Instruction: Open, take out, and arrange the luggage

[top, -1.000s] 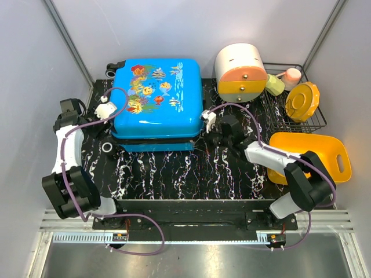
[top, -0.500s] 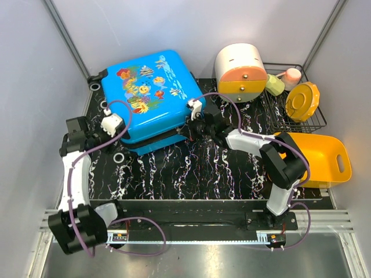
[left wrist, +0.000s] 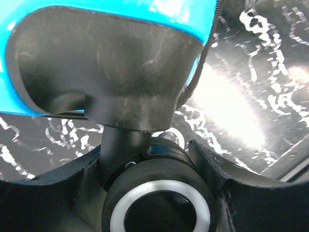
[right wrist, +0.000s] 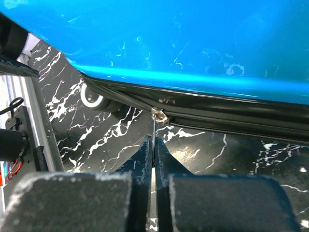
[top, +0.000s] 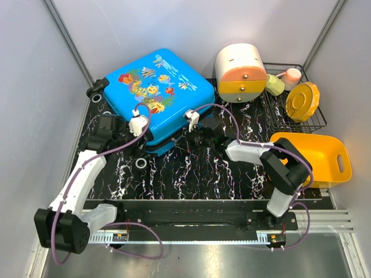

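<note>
Fingers first: the right fingers (right wrist: 163,162) are pressed tight together, pinching the thin metal zipper pull (right wrist: 154,129). That pull hangs off the black zip line along the near edge of the luggage (top: 156,87).

The left fingers (left wrist: 241,193) are over at the near-left corner, with a black wheel (left wrist: 159,170) wedged between them. The wheel has a white ring and pretty much fills the gap from one finger to the other. The blue shell and its black wheel housing sit right above it in the left wrist view.

The luggage itself lies flat on the black marbled tabletop (top: 191,174), toward the rear left, fish print facing up. It's turned askew so one corner points at the back wall. The two shells are together, zip line closed as far as I can see.

Off to the right and well apart from it:
- a white-and-orange round drawer box (top: 240,69) at the back
- a wire basket (top: 282,65) just beside that, with a few small things in it
- a yellow basin (top: 336,152) nearer the right edge
</note>
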You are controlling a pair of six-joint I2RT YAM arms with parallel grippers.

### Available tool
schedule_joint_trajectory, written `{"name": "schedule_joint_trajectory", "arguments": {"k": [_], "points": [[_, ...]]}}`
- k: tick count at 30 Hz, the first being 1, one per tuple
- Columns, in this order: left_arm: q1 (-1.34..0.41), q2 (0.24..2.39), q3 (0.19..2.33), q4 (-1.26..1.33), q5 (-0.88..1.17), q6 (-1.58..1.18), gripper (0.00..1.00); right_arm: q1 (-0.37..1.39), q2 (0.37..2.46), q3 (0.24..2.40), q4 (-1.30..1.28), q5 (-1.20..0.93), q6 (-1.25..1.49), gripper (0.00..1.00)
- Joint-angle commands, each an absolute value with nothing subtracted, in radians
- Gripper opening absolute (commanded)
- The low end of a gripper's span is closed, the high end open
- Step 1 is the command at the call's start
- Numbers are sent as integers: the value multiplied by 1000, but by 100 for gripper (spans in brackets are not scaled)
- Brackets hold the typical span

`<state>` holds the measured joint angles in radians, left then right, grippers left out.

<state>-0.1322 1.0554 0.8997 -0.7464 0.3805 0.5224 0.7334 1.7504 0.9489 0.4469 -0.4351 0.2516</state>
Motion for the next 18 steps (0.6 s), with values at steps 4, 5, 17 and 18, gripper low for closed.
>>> {"name": "schedule_joint_trajectory", "arguments": {"k": [4, 5, 17, 18], "points": [[-334, 1219, 884, -526, 580, 230, 0, 870, 1649, 920, 571, -525, 399, 0], [-344, 1221, 882, -502, 583, 203, 0, 870, 1651, 923, 577, -516, 413, 0], [81, 1277, 1408, -1008, 577, 528, 93, 821, 1571, 808, 543, -460, 361, 0], [110, 1305, 1490, -1017, 562, 552, 93, 819, 1569, 802, 542, -457, 359, 0]]}}
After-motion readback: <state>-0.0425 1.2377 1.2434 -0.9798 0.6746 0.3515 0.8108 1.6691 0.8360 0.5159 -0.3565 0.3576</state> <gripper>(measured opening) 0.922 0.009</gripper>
